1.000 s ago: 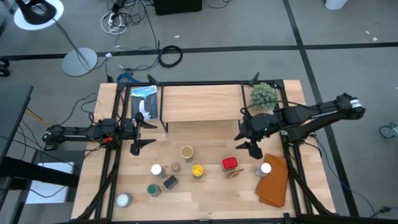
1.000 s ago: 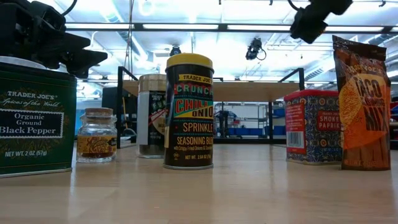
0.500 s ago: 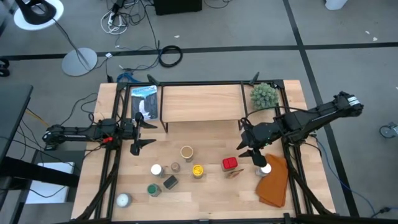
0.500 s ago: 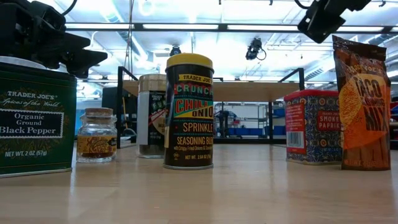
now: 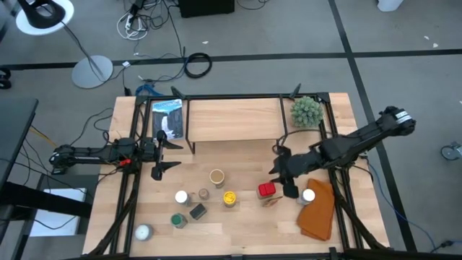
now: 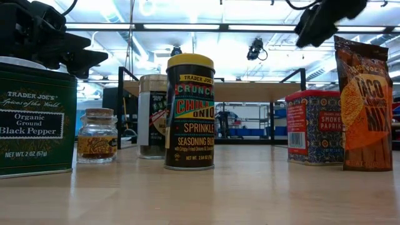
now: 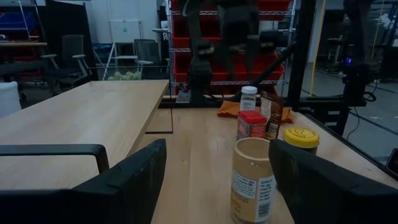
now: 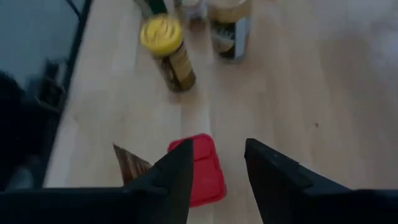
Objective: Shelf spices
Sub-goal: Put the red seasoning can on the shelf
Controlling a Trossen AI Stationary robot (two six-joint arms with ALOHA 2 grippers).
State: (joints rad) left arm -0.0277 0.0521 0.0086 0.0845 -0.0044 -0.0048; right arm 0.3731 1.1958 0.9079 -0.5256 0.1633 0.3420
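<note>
Your right end effector (image 5: 284,178) is descending over the square red spice tin (image 5: 266,190) — fingers narrowing, holding nothing — pickup is coming.

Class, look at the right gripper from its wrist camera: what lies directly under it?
Under the right gripper lies a red-lidded tin standing on the table, with a brown packet beside it. The gripper's fingers cover part of the lid.

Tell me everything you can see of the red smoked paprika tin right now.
The smoked paprika tin is a small rectangular can with a red lid and patterned blue-and-red sides, standing upright on the table beside the taco mix pouch. Nothing grips it; the right pincer hangs open well above it, fingers not yet astride its lid.
</note>
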